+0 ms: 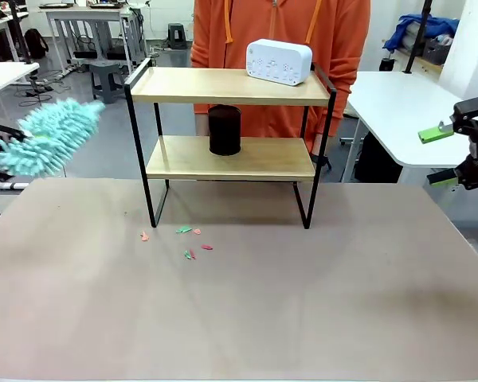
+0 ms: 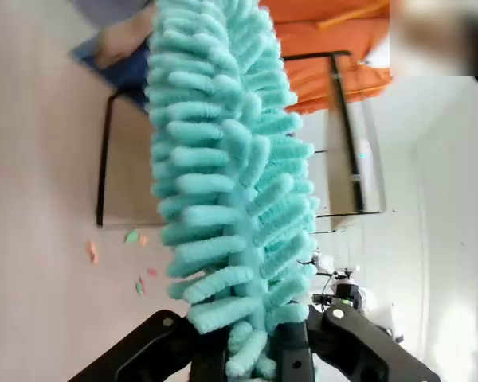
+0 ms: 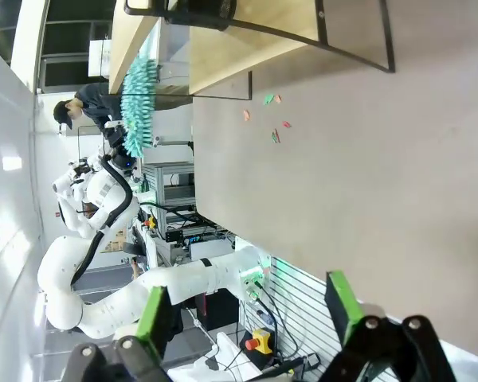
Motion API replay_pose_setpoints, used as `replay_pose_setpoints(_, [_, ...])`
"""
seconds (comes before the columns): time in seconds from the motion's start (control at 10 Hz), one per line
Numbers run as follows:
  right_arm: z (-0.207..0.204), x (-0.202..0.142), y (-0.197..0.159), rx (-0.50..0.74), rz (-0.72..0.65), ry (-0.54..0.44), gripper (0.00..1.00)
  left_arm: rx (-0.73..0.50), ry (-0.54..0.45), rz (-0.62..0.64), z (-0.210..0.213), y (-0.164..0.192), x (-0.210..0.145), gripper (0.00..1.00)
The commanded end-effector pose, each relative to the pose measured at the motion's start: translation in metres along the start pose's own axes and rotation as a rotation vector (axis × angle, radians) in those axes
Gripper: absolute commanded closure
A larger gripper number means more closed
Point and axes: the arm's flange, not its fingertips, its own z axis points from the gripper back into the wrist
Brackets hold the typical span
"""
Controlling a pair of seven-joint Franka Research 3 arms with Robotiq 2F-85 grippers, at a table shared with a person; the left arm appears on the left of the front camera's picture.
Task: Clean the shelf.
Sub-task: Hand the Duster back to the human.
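Nearest the camera, the brown desk [image 1: 247, 310] lies bare up to a few small pink and green scraps [image 1: 187, 241], which lie on it just in front of the shelf [image 1: 231, 86], toward its left legs. The shelf stands at the desk's far middle, on four thin black legs. A black cylinder [image 1: 225, 130] stands on its lower board, and a white box [image 1: 279, 61] rests on its top board toward the right end. To the left of the shelf and apart from it, the left pincer [image 2: 247, 354] is clamped on the base of a teal fluffy duster [image 1: 48, 137], held below top-board height. To the right of the shelf, well apart, the right pincer [image 1: 438, 155] hangs with its green pads spread wide, holding nothing. Behind the shelf stands a person in an orange hoodie [image 1: 342, 32].
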Motion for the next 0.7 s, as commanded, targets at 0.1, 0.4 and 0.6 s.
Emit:
replay_pose_setpoints(0.1, [0.0022,-0.0008,-0.0031,-0.01,0.024,0.008,0.0,-0.077,-0.043,-0.12,0.0159,-0.0032,0.0023,1.0])
replay_pose_setpoints(0.4, [0.0022,-0.0008,-0.0031,-0.01,0.024,0.008,0.0,-0.077,-0.043,-0.12,0.0159,-0.0032,0.0023,1.0])
replay_pose_setpoints(0.6, [0.0022,-0.0008,-0.0031,-0.01,0.024,0.008,0.0,-0.077,-0.043,-0.12,0.0159,-0.0032,0.0023,1.0])
